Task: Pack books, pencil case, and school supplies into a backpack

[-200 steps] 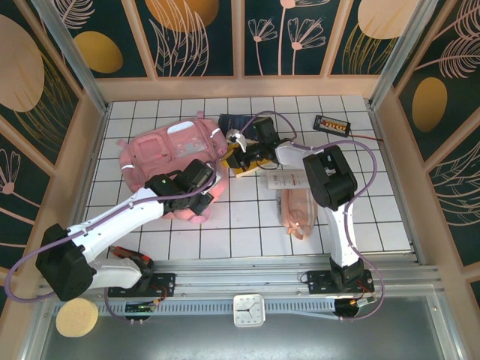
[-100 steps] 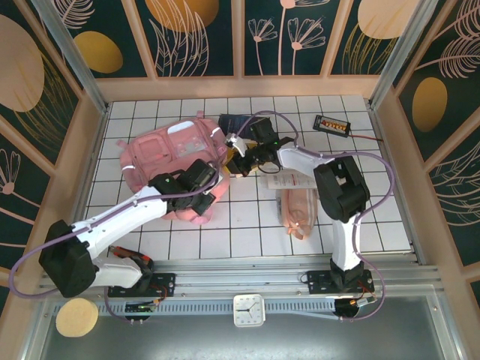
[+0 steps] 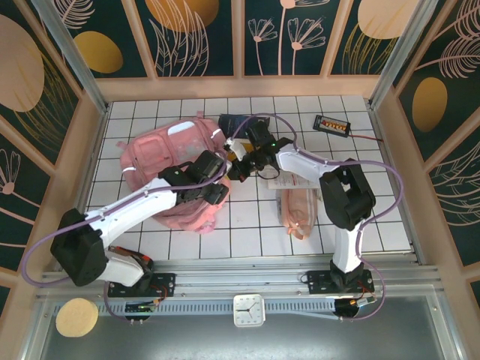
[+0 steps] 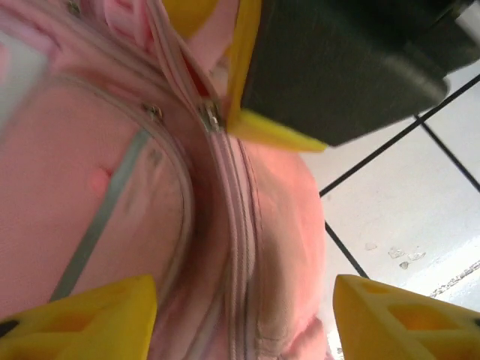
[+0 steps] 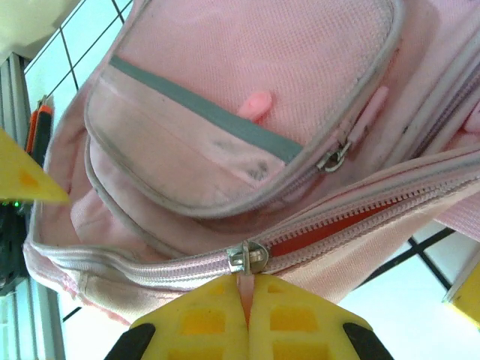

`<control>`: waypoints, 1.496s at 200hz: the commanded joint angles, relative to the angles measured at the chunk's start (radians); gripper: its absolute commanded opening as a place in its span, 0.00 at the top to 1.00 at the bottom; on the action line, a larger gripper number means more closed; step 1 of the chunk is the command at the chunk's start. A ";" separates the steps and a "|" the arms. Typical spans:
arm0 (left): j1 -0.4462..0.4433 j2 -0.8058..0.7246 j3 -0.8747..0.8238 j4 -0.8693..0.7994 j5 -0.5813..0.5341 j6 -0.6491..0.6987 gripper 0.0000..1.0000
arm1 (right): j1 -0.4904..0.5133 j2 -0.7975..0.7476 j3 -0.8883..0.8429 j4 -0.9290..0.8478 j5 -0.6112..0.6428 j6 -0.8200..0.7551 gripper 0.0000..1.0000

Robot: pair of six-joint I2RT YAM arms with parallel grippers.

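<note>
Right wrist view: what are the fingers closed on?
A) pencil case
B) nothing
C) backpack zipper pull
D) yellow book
C: the right gripper is shut on the zipper pull of the backpack, with the pull's pink tab pinched between the yellow fingers.

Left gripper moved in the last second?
Yes. The left gripper has shifted right across the backpack, toward the unmoved pencil case, and its jaws have opened.

left end effector (image 4: pixel 244 319): jaws sprung apart; shifted rightward | backpack (image 3: pixel 150 161): near edge slumped toward the arms' bases
</note>
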 commanded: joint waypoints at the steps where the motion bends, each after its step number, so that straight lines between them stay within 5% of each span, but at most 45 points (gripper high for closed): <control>1: 0.002 -0.079 -0.026 0.015 -0.012 -0.012 0.24 | -0.054 -0.069 0.066 -0.059 -0.003 0.017 1.00; 31: 0.002 -0.161 -0.075 0.020 0.009 -0.017 0.02 | -0.109 -0.053 0.177 -0.109 -0.028 -0.003 1.00; 123: -0.026 -0.111 -0.199 0.042 -0.018 -0.026 0.02 | -0.125 -0.043 0.242 -0.116 -0.028 -0.003 1.00; 142: -0.025 -0.037 -0.188 0.060 -0.045 -0.030 0.12 | -0.125 -0.047 0.255 -0.123 -0.025 -0.004 1.00; 166: -0.026 0.017 -0.186 0.088 -0.081 -0.052 0.64 | -0.130 -0.067 0.237 -0.148 -0.001 -0.032 1.00; 188: -0.026 -0.001 -0.180 0.128 -0.069 -0.084 0.80 | -0.117 -0.092 0.190 -0.207 0.079 -0.090 1.00; 240: -0.026 0.022 -0.065 0.185 -0.015 -0.122 0.87 | 0.023 -0.170 0.037 -0.234 0.145 -0.103 1.00; 284: -0.026 0.038 -0.040 0.242 0.024 -0.196 0.89 | 0.054 -0.220 -0.046 -0.102 0.129 0.062 1.00; 290: -0.027 0.029 -0.042 0.237 0.025 -0.203 0.85 | 0.049 -0.225 -0.053 -0.098 0.128 0.068 1.00; 299: -0.027 0.005 -0.048 0.222 0.027 -0.209 0.65 | 0.037 -0.233 -0.066 -0.097 0.135 0.070 1.00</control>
